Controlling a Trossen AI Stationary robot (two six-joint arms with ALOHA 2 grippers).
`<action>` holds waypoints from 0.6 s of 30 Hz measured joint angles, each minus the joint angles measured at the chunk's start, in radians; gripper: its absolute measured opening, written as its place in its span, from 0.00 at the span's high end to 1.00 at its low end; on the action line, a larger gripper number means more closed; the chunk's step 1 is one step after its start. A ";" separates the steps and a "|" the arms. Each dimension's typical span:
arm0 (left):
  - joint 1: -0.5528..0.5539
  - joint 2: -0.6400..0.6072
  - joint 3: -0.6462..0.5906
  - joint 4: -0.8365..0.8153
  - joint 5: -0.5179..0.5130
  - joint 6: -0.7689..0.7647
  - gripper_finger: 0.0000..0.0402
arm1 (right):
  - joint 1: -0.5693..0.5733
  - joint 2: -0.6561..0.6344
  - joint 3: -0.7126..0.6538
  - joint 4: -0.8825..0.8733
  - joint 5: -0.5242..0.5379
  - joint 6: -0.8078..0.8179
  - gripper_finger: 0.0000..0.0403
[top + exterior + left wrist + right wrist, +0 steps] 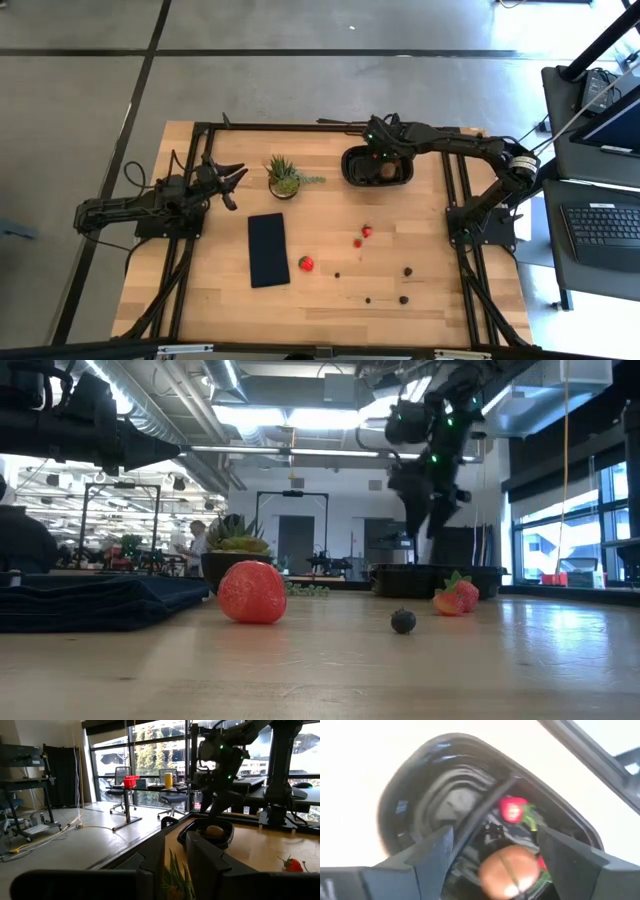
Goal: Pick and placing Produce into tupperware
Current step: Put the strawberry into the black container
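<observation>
While the right gripper (380, 150) hangs over the tupperware (350, 172) at the far side of the table, its fingers (432, 852) stand spread wide with nothing between them, as the right wrist view makes plain. Down in the container sit a brownish kiwi-like piece (509, 870) and a red strawberry (512, 808) with its green cap, so part of the produce is already home.

Out on the open wood there is more to fetch: a larger strawberry (306, 263) just beside the dark rectangular pad (268, 249), two smaller red pieces (366, 231) nearer the middle, and tiny dark berries (404, 299) scattered toward the near edge. The potted plant (284, 177) stands between the two arms and is none of the job.

The left gripper (231, 186) waits at the left side of the table, pointing toward the plant, its fingers drawn close together around nothing.

As for handling, these fruits look light and smooth-skinned, likely to roll or squirt out of a careless pinch. The strawberries probably want a grip across the widest part of the body, not the leafy cap. The berries look the trickiest: small, round, easy to nudge away, so a straight-down approach with the jaws centred either side seems wisest.
</observation>
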 joint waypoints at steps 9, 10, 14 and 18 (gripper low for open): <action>0.000 0.000 0.000 0.000 0.000 0.001 0.87 | 0.137 0.000 0.072 -0.042 -0.188 -0.104 0.28; 0.000 0.000 0.000 0.000 0.000 0.001 0.87 | 0.153 0.000 0.068 -0.043 -0.196 -0.095 0.28; 0.000 0.000 0.000 0.000 0.000 0.001 0.89 | 0.218 0.000 0.066 -0.063 -0.198 0.000 0.28; 0.000 0.000 0.000 0.000 0.000 0.001 0.91 | 0.288 0.000 0.066 -0.066 -0.197 -0.046 0.28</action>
